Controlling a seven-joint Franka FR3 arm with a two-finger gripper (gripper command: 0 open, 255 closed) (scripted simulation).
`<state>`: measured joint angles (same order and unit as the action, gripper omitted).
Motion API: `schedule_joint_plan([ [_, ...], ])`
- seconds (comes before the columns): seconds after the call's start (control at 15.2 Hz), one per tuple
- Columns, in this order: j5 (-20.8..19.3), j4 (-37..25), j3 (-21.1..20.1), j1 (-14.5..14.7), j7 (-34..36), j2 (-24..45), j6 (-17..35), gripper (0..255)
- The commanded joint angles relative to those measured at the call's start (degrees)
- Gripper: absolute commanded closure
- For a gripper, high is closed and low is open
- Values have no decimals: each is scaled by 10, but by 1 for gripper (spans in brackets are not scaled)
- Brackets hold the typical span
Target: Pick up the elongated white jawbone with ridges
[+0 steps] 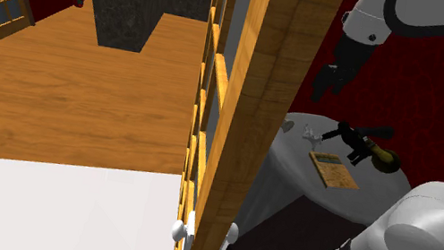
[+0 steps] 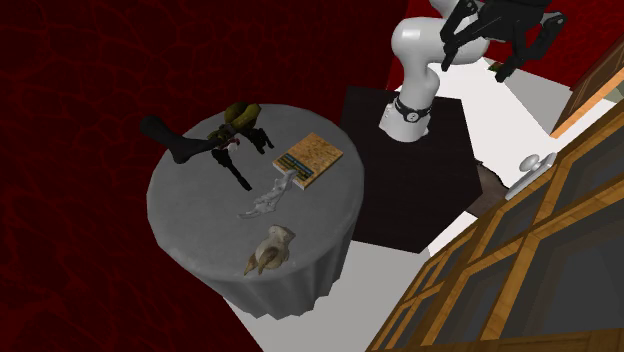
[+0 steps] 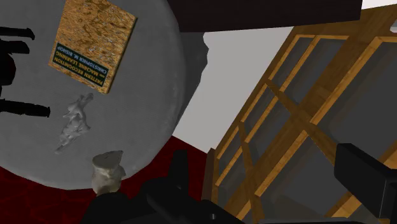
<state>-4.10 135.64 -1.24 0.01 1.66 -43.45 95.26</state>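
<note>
The jawbone [image 2: 265, 197] is a slim, pale, ridged piece lying near the middle of the round grey table [image 2: 180, 215], just beside a book. It also appears in the wrist view [image 3: 74, 121] and, small, in the shoulder view [image 1: 310, 135]. My gripper [image 2: 480, 55] hangs high above the stand, well off to the side of the table and far from the jawbone. It is open with nothing between its fingers [image 3: 366, 181]. The shoulder view shows the gripper [image 1: 326, 81] above the table's far edge.
A brown-covered book [image 2: 308, 158], a chunky cream bone [image 2: 270, 250] near the table's rim, and dark objects [image 2: 225, 140] share the table. A wooden lattice door [image 2: 520, 250] with a white knob [image 2: 535, 163] stands close beside the black stand [image 2: 400, 190].
</note>
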Motion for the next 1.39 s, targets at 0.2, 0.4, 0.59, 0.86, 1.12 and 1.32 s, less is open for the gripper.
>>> schedule_joint_plan([
  [0.2,-13,19,28,-15,-16,25,42,0],
  [0.4,-24,32,55,-30,-31,55,84,0],
  [0.59,-33,40,83,-44,-47,92,126,0],
  [0.86,-40,41,120,-60,-70,149,181,0],
  [1.12,-39,32,156,-73,-95,215,235,0],
  [1.32,-30,19,183,-81,-117,269,272,0],
])
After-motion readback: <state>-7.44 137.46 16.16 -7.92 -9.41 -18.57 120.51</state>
